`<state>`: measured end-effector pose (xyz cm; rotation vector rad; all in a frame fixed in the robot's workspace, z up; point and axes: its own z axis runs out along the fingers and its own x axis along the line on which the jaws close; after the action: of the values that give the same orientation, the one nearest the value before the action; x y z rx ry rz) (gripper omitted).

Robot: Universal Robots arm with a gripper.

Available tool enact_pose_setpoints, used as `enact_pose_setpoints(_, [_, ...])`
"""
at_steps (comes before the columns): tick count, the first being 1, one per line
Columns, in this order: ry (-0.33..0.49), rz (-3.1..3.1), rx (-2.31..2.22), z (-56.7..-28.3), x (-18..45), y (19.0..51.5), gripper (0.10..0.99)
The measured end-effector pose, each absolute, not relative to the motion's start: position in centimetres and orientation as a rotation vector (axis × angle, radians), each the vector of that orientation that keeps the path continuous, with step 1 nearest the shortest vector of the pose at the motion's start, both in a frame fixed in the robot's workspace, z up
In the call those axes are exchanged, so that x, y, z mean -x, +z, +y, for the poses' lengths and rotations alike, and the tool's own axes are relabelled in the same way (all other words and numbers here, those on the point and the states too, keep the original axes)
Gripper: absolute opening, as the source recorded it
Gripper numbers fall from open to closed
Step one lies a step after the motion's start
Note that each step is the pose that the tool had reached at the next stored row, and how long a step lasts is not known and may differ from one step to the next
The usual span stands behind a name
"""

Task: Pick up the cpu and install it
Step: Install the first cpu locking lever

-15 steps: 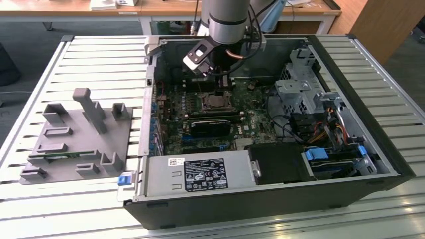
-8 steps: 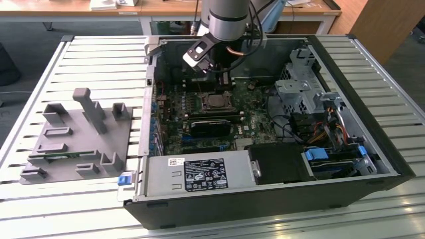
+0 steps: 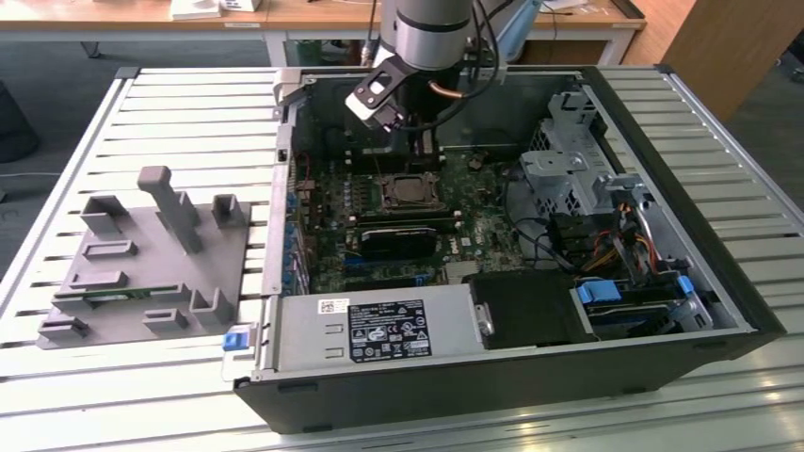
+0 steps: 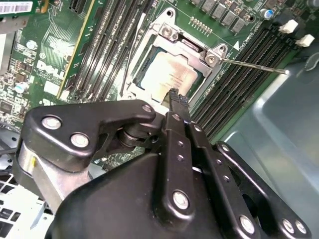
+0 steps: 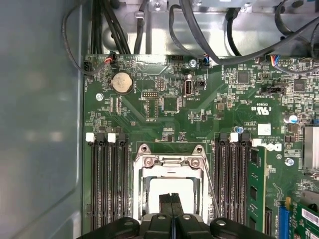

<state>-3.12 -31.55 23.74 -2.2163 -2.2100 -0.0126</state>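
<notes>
The cpu (image 4: 168, 75) lies flat in the open socket frame (image 4: 209, 55) on the green motherboard, its pale silver top showing in both wrist views (image 5: 169, 186). In the exterior view the socket with the cpu (image 3: 409, 191) sits mid-board inside the open computer case. My gripper (image 5: 171, 198) hangs just above the cpu with its black fingertips pressed together and nothing between them; in the second wrist view the gripper (image 4: 174, 95) ends over the chip's near edge. The arm (image 3: 427, 38) comes down from the far side of the case.
Memory slots (image 5: 107, 184) flank the socket on both sides, and the thin socket lever (image 4: 254, 65) sticks out sideways. An expansion card stands near the socket. The power supply (image 3: 377, 330), drive cage (image 3: 571, 169) and a grey fixture tray (image 3: 126, 273) stand around.
</notes>
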Motion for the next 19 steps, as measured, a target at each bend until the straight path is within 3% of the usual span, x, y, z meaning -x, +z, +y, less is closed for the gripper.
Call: enact_pose_setpoints(19, [-0.013,-2.210,2.216,-31.5,3.1,28.7,0.106])
